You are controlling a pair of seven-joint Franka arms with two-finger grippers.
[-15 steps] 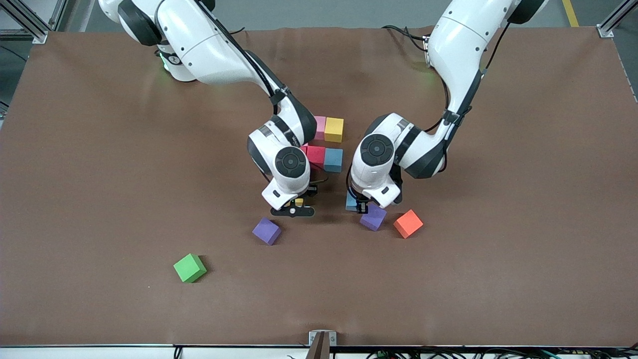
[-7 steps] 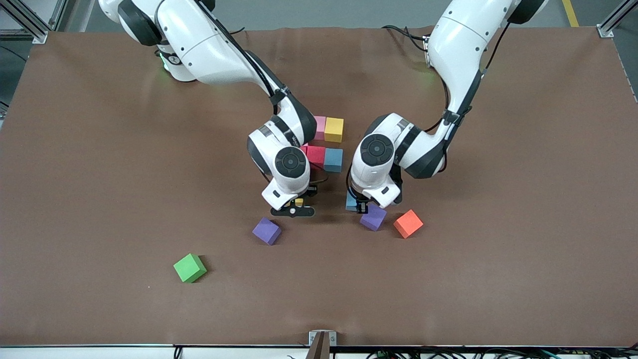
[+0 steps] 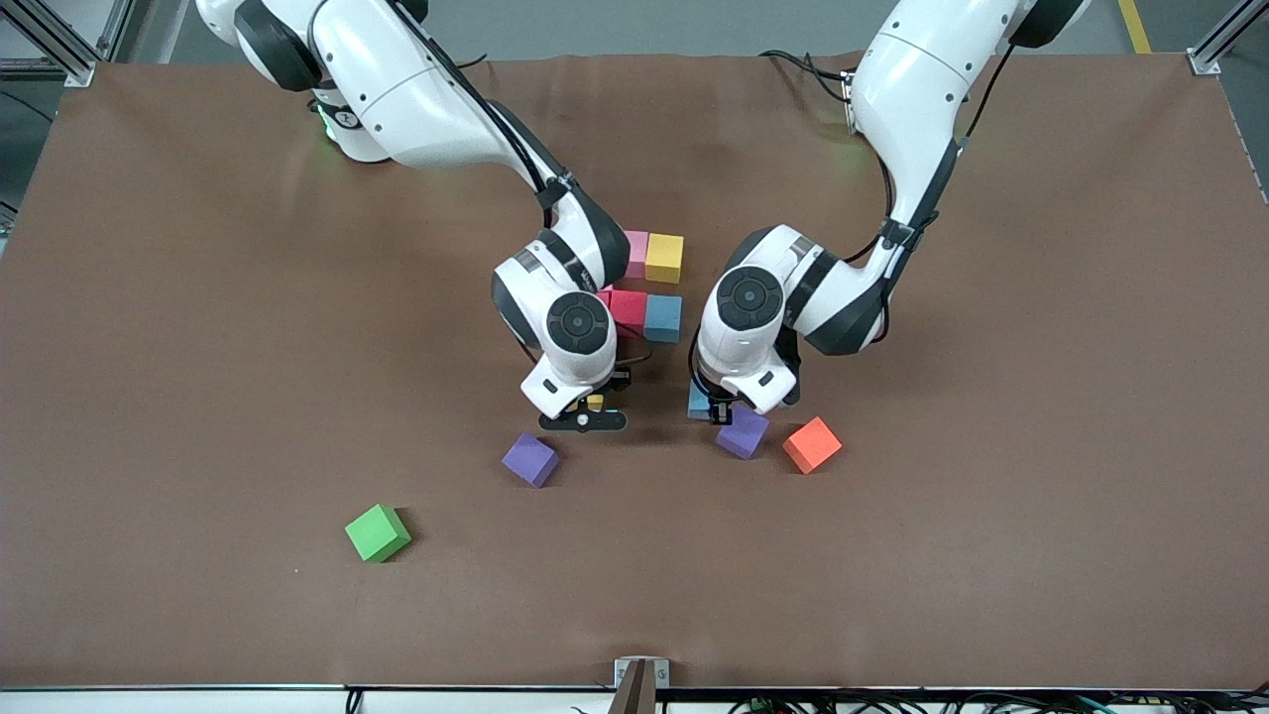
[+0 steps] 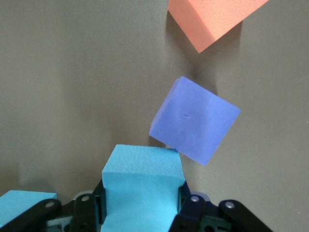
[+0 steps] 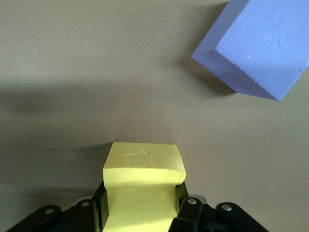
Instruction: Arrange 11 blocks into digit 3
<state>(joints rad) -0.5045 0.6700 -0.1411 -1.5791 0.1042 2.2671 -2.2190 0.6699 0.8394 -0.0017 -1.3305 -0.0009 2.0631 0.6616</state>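
- Left wrist view gives you the left gripper point(image 4: 143, 212) pinching a light blue cube point(image 4: 143, 181) between its fingers, the foam squeezed in at the sides; you can see another light blue cube point(image 4: 21, 205) just beside it.
- Look just past that held cube and you find a purple cube point(image 4: 194, 119), tilted, its corner touching or nearly touching the blue one, with the orange cube point(image 4: 212, 19) near it toward the left arm's end of the table.
- Right wrist view shows you the right gripper point(image 5: 141, 212) clamped on a yellow cube point(image 5: 143, 181), low over bare table point(image 3: 198, 347), with a second purple cube point(image 5: 256, 48) near it.
- From the front view you see the partly built figure point(image 3: 649, 288) farther from the camera than both grippers: pink point(image 3: 635, 254) and yellow point(image 3: 664, 258) cubes in one row, red point(image 3: 629, 308) and light blue point(image 3: 663, 318) cubes in the next, the rest hidden by the right arm.
- You will find the green cube point(image 3: 377, 533) well apart, nearer the camera, toward the right arm's end.
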